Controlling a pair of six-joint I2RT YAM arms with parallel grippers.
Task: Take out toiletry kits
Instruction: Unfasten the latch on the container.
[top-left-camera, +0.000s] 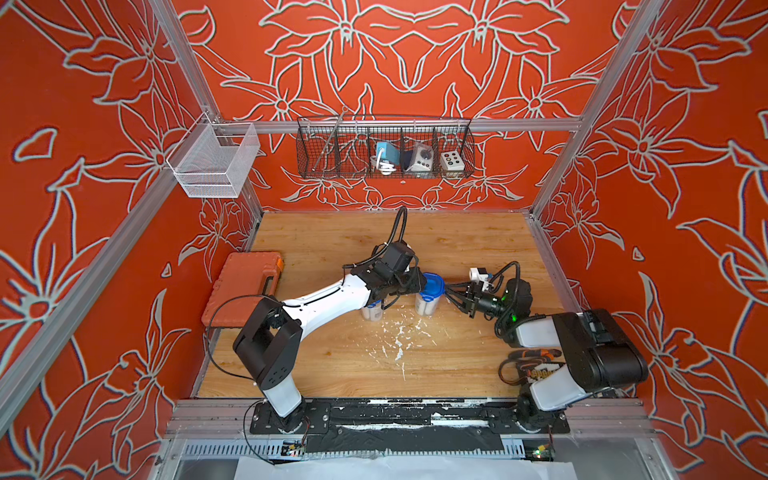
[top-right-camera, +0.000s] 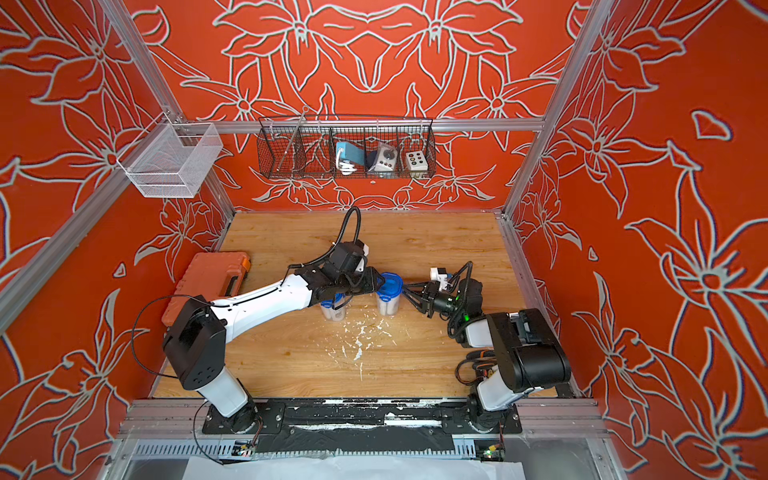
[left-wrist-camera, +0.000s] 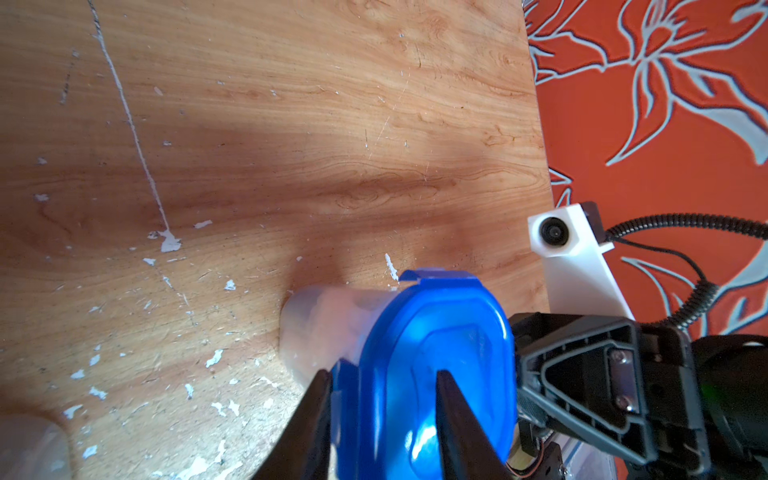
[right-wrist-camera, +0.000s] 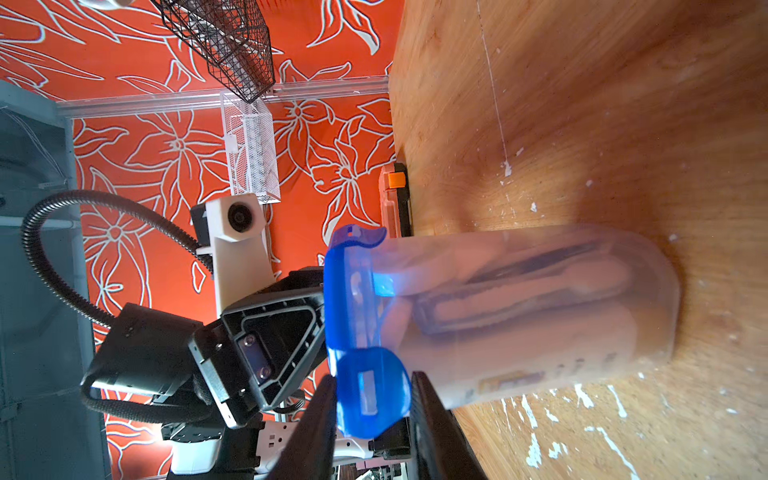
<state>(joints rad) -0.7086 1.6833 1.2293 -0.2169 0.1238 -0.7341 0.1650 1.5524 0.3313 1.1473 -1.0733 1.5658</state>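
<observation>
Left arm (top-left-camera: 328, 297) extended, left gripper (left-wrist-camera: 382, 399) clamping blue lid (left-wrist-camera: 436, 340); right arm (top-left-camera: 536, 332) bent, right gripper (right-wrist-camera: 374, 399) pinching clip (right-wrist-camera: 370, 374).

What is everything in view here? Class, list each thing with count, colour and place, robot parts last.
tubs: two, clear with blue lids, upright mid-table, one partly under the left arm
toiletry kits: count unclear, pale, blurred inside the tubs
tool case: one, orange, table's left edge
wire basket: one, black, back wall, holding small devices
mesh basket: one, white, left rail
table: one, wood, white-flecked
left end effector: one, black, fingers astride the unhidden tub's lid
right end effector: one, black, closed on that lid's clip
</observation>
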